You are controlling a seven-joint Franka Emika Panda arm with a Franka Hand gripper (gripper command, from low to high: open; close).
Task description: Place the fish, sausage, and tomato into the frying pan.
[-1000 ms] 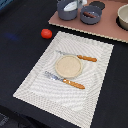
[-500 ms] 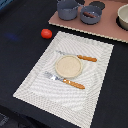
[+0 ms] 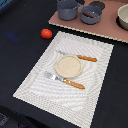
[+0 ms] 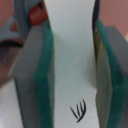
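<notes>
In the wrist view my gripper (image 4: 71,80) is shut on the fish (image 4: 70,45), a flat white piece with a small dark mark, clamped between the green pads (image 4: 44,90). Behind it show a blue-grey rim and a reddish-brown bit, probably the sausage (image 4: 36,15). In the exterior view the frying pan (image 3: 91,15) stands on the pink board at the back, with the reddish-brown sausage (image 3: 90,14) inside. The tomato (image 3: 46,33) lies on the dark table, towards the exterior view's left of the placemat. The arm does not clearly show there.
A taller grey pot (image 3: 66,9) stands beside the pan and a beige bowl (image 3: 123,16) at the exterior view's right edge. On the striped placemat (image 3: 35,85) lie a beige plate (image 3: 67,66), an orange-handled knife (image 3: 82,58) and a fork (image 3: 67,81).
</notes>
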